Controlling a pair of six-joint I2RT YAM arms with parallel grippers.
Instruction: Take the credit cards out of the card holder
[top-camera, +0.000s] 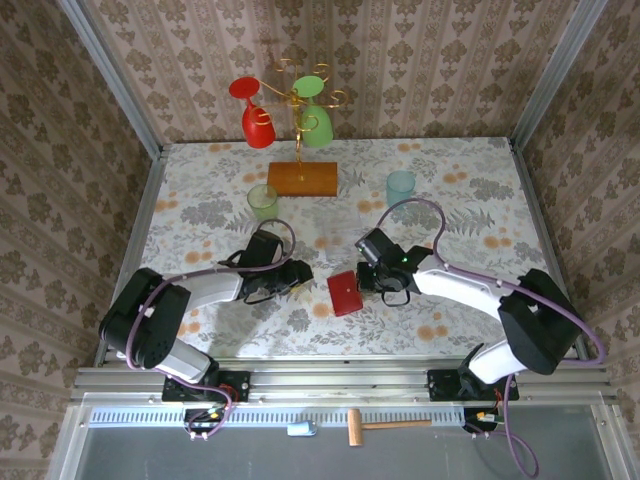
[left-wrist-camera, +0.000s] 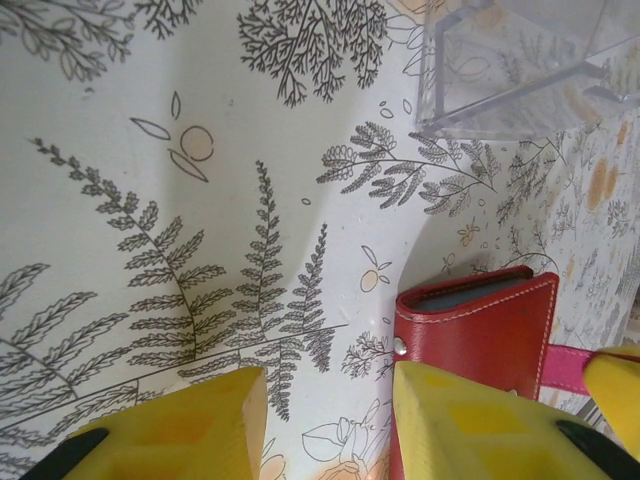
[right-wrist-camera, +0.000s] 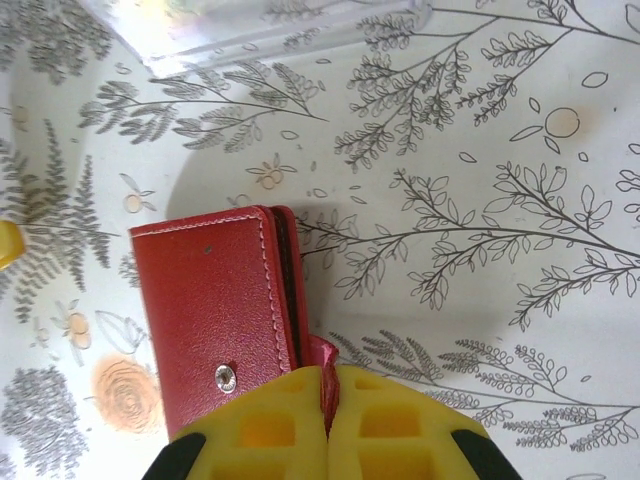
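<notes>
The red card holder (top-camera: 345, 293) lies folded on the table between the two arms. Its red cover and silver snap show in the right wrist view (right-wrist-camera: 215, 310). My right gripper (right-wrist-camera: 329, 400) is shut on the small red closing tab (right-wrist-camera: 322, 358) at the holder's edge. In the left wrist view the holder (left-wrist-camera: 480, 325) sits at the lower right with a grey inner edge showing at its top. My left gripper (left-wrist-camera: 330, 415) is open just left of the holder; its right finger (left-wrist-camera: 470, 425) is clear of the red cover. The credit cards are hidden.
A clear plastic box (left-wrist-camera: 520, 60) stands beyond the holder. Farther back are a green cup (top-camera: 263, 202), a teal cup (top-camera: 401, 187) and a gold rack on a wooden base (top-camera: 302, 178) holding a red glass (top-camera: 255, 115) and a green glass (top-camera: 315, 115).
</notes>
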